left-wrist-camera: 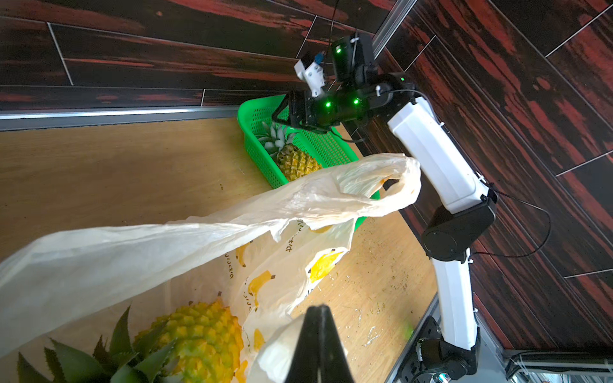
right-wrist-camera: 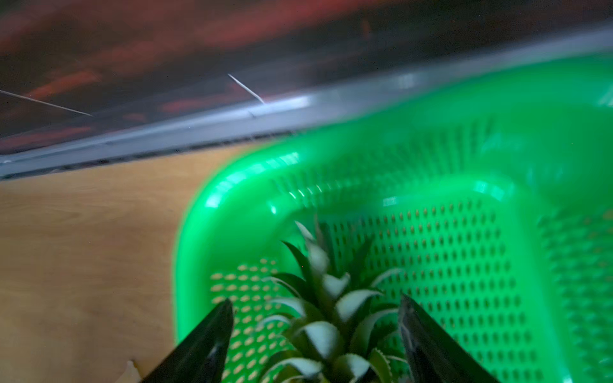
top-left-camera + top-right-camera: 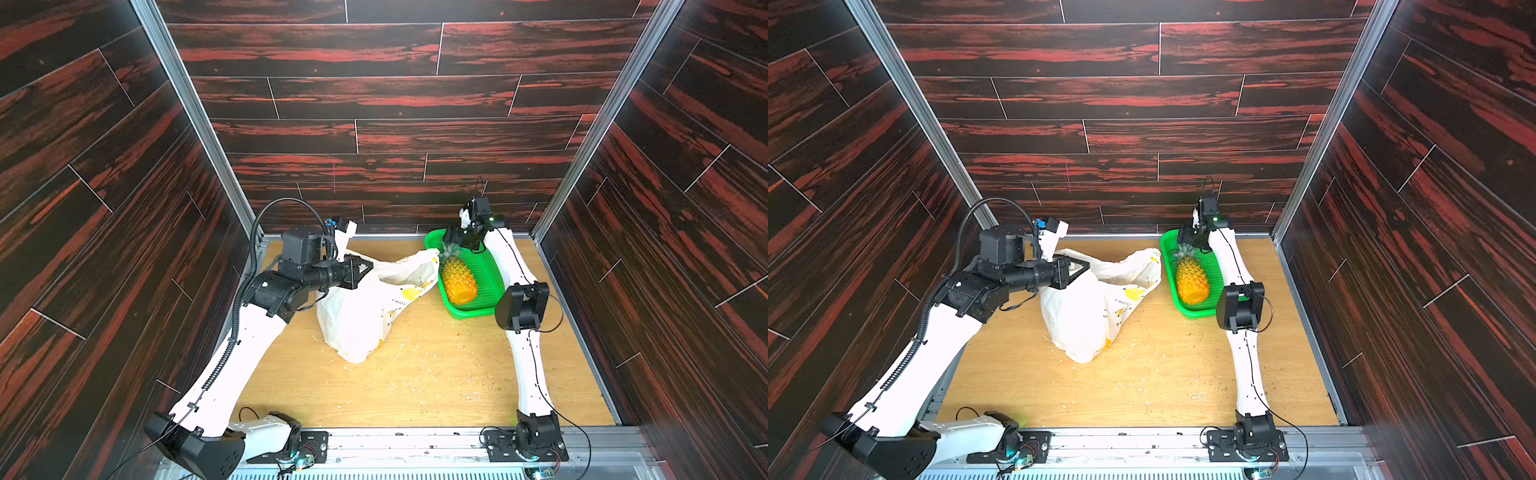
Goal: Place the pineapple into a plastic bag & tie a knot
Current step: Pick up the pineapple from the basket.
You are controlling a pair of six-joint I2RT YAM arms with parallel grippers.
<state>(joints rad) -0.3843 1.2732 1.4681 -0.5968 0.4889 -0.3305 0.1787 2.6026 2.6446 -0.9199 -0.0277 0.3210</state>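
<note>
The white plastic bag (image 3: 361, 316) (image 3: 1084, 316) with banana prints stands slumped on the wooden table, its mouth held up and open. My left gripper (image 3: 368, 266) (image 3: 1086, 266) (image 1: 320, 310) is shut on the bag's near edge. In the left wrist view one pineapple (image 1: 195, 335) lies inside the bag (image 1: 132, 258), and a free handle loop (image 1: 398, 185) sags toward the basket. Another pineapple (image 3: 457, 280) (image 3: 1192, 280) (image 1: 295, 160) lies in the green basket. My right gripper (image 3: 451, 240) (image 3: 1183, 237) (image 2: 315, 300) is open, its jaws either side of that pineapple's leafy crown (image 2: 326, 318). No knot is in view.
The green mesh basket (image 3: 469, 311) (image 3: 1196, 312) (image 2: 232, 199) sits at the back right, close to the rear wall rail. Dark wood-pattern walls close in three sides. Small crumbs litter the table (image 3: 415, 374). The right arm's elbow (image 3: 521, 305) hangs by the basket's near end.
</note>
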